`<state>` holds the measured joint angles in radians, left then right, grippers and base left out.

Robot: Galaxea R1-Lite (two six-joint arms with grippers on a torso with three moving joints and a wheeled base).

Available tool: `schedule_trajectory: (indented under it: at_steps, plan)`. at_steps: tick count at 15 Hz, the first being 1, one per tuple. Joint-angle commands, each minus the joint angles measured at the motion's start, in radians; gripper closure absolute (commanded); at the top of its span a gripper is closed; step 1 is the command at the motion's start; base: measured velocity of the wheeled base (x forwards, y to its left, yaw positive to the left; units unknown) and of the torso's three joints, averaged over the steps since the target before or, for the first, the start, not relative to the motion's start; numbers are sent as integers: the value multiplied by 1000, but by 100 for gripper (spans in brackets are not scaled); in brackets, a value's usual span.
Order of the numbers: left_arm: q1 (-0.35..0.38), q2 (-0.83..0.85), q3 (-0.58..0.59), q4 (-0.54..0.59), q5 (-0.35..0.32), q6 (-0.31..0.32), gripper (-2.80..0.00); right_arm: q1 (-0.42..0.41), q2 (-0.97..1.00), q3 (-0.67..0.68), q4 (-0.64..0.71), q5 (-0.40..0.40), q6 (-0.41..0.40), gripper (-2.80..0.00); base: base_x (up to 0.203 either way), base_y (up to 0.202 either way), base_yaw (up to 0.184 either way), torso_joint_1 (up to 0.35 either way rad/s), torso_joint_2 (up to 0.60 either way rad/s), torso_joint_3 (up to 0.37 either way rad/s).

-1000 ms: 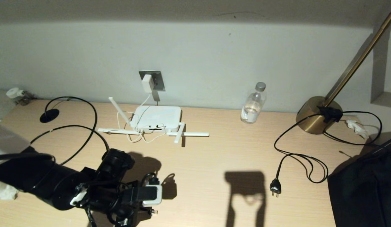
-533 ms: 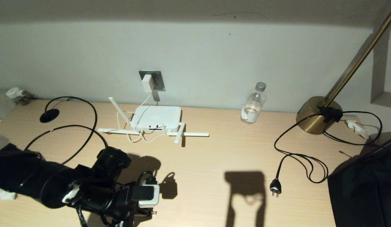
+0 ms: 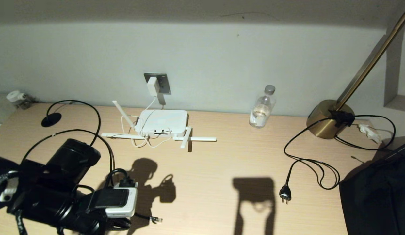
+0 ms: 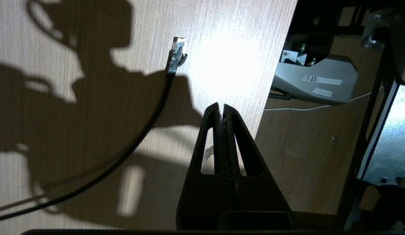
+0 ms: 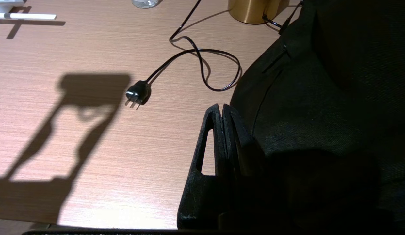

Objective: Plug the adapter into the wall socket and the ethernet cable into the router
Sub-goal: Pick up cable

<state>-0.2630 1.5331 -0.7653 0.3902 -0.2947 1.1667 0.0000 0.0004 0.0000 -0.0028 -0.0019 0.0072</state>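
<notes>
The white adapter [image 3: 153,86] sits in the grey wall socket [image 3: 161,82], its thin white cord running down to the white router [image 3: 163,121] on the desk. The black ethernet cable [image 3: 98,121] loops from its oval disc [image 3: 51,119] across the desk's left side. Its clear connector [image 3: 156,219] [image 4: 176,52] lies loose on the wood near the front edge. My left gripper [image 4: 221,108] is shut and empty, close to the desk's edge. In the head view my left arm [image 3: 58,182] partly hides its fingers. My right gripper [image 5: 221,109] is shut and empty, parked beside dark fabric.
A water bottle [image 3: 262,108] stands by the wall. A brass lamp base [image 3: 328,120] sits at the back right, its black cord ending in a two-pin plug [image 3: 285,194] [image 5: 137,93]. Dark fabric [image 3: 379,192] covers the near right corner. The desk edge [image 4: 277,94] drops to the floor.
My left arm has drawn back to the left and its wrist has turned. The ethernet connector stays on the desk where it was. The right arm has not moved.
</notes>
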Motion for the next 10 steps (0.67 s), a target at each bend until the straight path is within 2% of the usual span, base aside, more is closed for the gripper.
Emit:
schedule_trajectory:
  at_steps: [1,2,4,7,10]
  plan:
    - [-3,26,-4,-1,-2,31,0,0,0,0,0,0,0,0,0,0,0,0,0,0]
    - [-4,67,-26,0,-3,91,-280,0,0,0,0,0,0,0,0,0,0,0,0,0]
    - [-4,153,-80,1,-2,202,-280,0,0,0,0,0,0,0,0,0,0,0,0,0]
    - [-5,247,-144,-1,1,322,-280,0,0,0,0,0,-1,0,0,0,0,0,0,0]
    - [-15,280,-143,-5,48,343,-280,0,0,0,0,0,-1,0,0,0,0,0,0,0]
